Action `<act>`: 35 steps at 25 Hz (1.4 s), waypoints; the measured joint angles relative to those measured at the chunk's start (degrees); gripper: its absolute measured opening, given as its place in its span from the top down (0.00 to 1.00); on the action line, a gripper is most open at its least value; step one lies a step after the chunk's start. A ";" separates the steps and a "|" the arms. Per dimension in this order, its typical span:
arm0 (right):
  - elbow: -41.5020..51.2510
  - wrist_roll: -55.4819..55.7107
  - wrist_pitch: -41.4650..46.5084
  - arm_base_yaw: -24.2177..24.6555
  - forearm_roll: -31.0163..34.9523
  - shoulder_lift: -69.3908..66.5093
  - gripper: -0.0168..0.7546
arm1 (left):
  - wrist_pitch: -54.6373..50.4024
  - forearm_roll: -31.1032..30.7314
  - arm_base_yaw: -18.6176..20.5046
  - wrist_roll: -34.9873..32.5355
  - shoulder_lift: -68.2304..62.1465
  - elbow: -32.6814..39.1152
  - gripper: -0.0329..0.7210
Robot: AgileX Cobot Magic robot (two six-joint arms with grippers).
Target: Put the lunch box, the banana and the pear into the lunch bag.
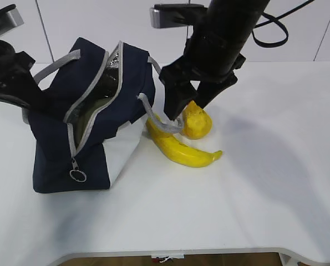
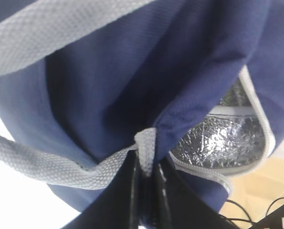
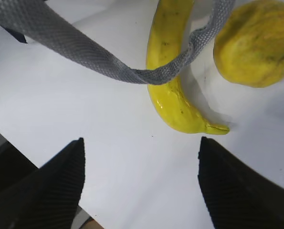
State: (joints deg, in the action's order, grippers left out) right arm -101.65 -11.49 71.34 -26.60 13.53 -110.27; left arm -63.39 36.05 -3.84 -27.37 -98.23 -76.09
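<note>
Exterior view: right claw (image 1: 188,105) wide, hiding pear (image 1: 198,123) top; left claw (image 2: 146,191) pinching lunch bag (image 1: 92,116) handle.

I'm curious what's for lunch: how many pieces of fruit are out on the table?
2. The banana lies beside the bag, under its loose handle; the pear sits just behind the banana. Anything inside the bag can't be seen.
</note>
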 joint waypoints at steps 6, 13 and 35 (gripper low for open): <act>1.91 -6.65 0.00 -0.15 -4.21 -1.07 0.22 | 0.00 -1.84 0.58 2.76 0.00 -0.09 0.95; 1.91 -15.10 -0.43 -0.15 -4.33 -4.93 0.22 | 0.00 -2.96 0.93 2.99 0.00 -0.09 0.95; 2.01 -15.71 -11.47 -0.15 -6.83 -13.78 0.22 | -0.03 -3.60 0.93 2.99 0.00 -0.09 0.95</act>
State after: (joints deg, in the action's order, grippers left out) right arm -99.64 -27.19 59.87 -26.75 6.70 -124.05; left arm -63.42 32.46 -2.91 -24.38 -98.23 -76.18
